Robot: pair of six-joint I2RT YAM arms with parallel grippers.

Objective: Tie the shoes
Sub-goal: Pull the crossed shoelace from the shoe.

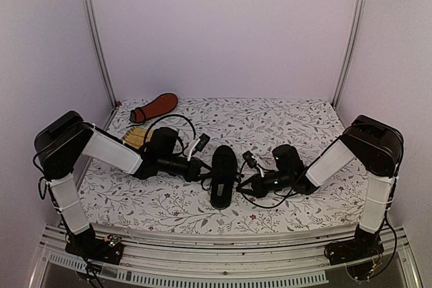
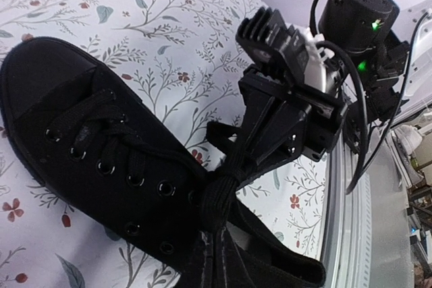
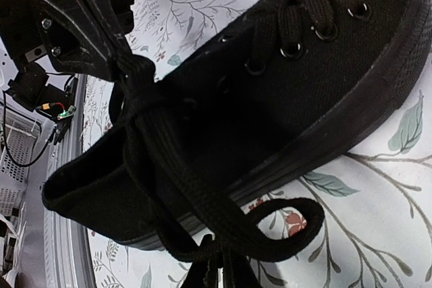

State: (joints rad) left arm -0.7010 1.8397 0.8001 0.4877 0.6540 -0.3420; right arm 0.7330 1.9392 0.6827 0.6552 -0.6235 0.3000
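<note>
- Top view: black shoe [image 1: 223, 175] on the desk [image 1: 304, 118], between left tool [image 1: 205, 170] and right tool [image 1: 246, 183]; second shoe [image 1: 154, 107] sole-up at far left, untouched.
- Left wrist: left tool [image 2: 216, 261] clamped on the lace [image 2: 217, 200] at the top eyelets.
- Right wrist: right tool [image 3: 212, 274] pinches a lace loop [image 3: 283, 231]; no bow yet, judged midway.

Two black shoes [image 1: 223, 175] [image 1: 154, 107], two pincers [image 1: 204, 170] [image 1: 244, 182], one yellow woven mat [image 1: 136, 138], one floral tablecloth [image 1: 283, 121]
</note>
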